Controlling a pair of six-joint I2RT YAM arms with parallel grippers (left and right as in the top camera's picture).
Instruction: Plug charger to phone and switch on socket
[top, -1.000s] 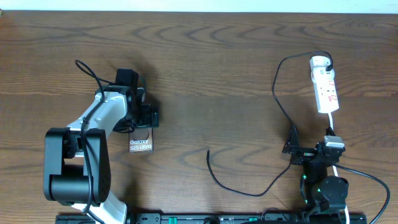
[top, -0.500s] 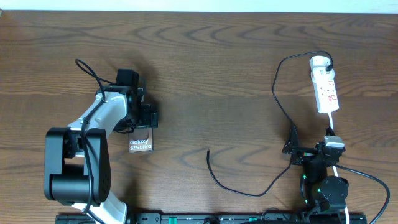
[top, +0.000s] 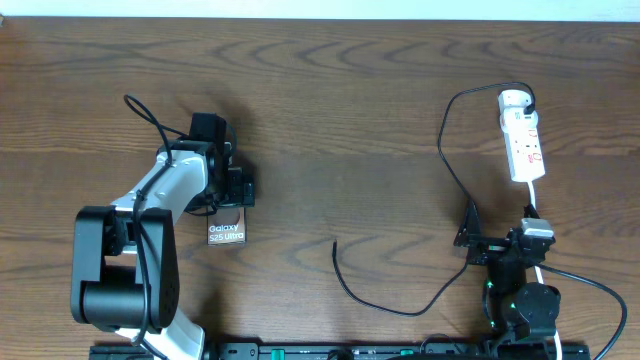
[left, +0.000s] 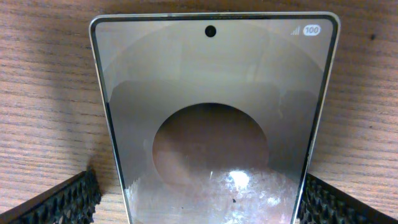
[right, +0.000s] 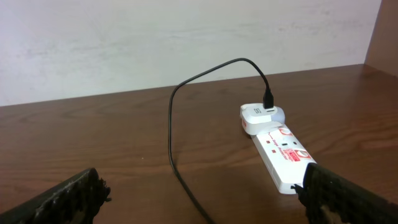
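Observation:
The phone (top: 226, 232) lies flat on the table with its white lettering at the near end. My left gripper (top: 231, 198) is open and straddles its far end. In the left wrist view the phone's glossy face (left: 211, 93) fills the frame, with my left gripper's fingers (left: 199, 199) on either side of it. The charger cable (top: 443, 165) runs from a white adapter in the socket (top: 524, 140) down to its free tip (top: 335, 246), which lies loose at mid-table. My right gripper (top: 487, 246) is open and empty, short of the socket (right: 283, 152) and above the cable (right: 171, 143).
The socket's white cord (top: 535, 205) runs back past the right arm's base. Thicker black arm cables (top: 145, 112) loop near the left arm and the right base (top: 590, 285). A pale wall (right: 155, 37) stands behind the table's far edge.
The left arm has shifted very slightly over the phone. The phone, the cable and the right arm have not moved.

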